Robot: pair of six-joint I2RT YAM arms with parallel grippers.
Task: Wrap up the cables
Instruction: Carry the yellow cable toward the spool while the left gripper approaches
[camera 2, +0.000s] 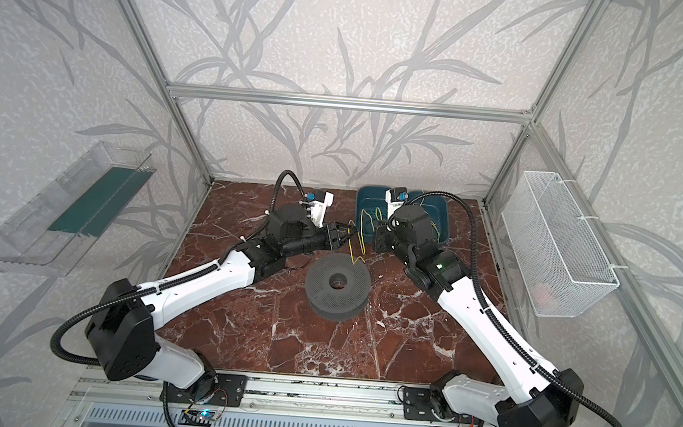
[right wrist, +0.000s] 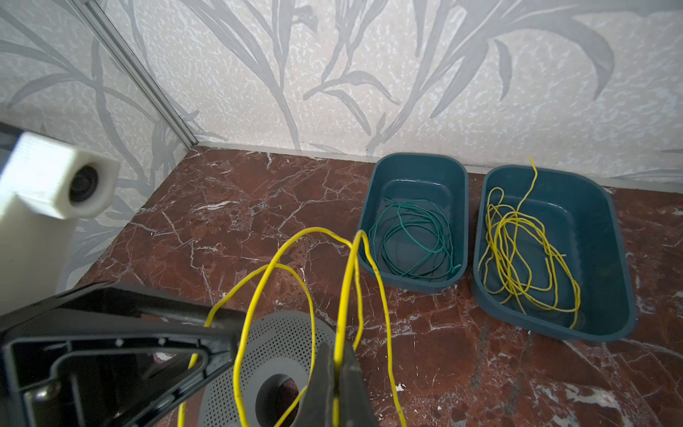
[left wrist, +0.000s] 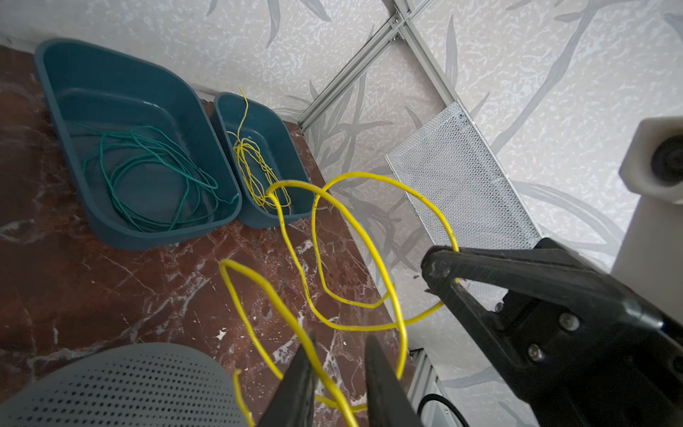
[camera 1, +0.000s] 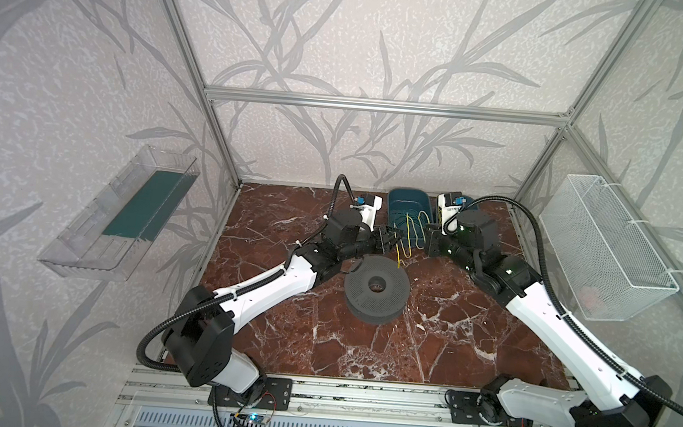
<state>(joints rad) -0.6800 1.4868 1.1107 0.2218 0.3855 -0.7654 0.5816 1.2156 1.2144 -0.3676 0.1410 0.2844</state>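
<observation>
Grey perforated plastic is my anchor: the spool point(camera 1: 376, 286) lies flat on the marble table point(camera 1: 279, 343). Just beyond the spool's far rim, on its left side, the left gripper point(left wrist: 342, 336) has its jaws a narrow gap apart. A strand of the yellow cable point(right wrist: 347, 281) runs through that gap, and I see neither finger pressing it. The cable hangs in loose loops above the spool's far rim, between both grippers, and its lower end drops to that rim; whether it touches I cannot tell. Beyond the far rim on the spool's right side, the right gripper point(right wrist: 338, 349) is clamped tight on the same cable, with the strand pinched between its fingertips. Farther behind the spool, against the back wall, sit two teal tubs. The left tub point(right wrist: 417, 166) holds coiled green wire point(right wrist: 412, 240), and the right tub point(right wrist: 591, 207) holds a tangle of more yellow cables point(right wrist: 517, 236).
</observation>
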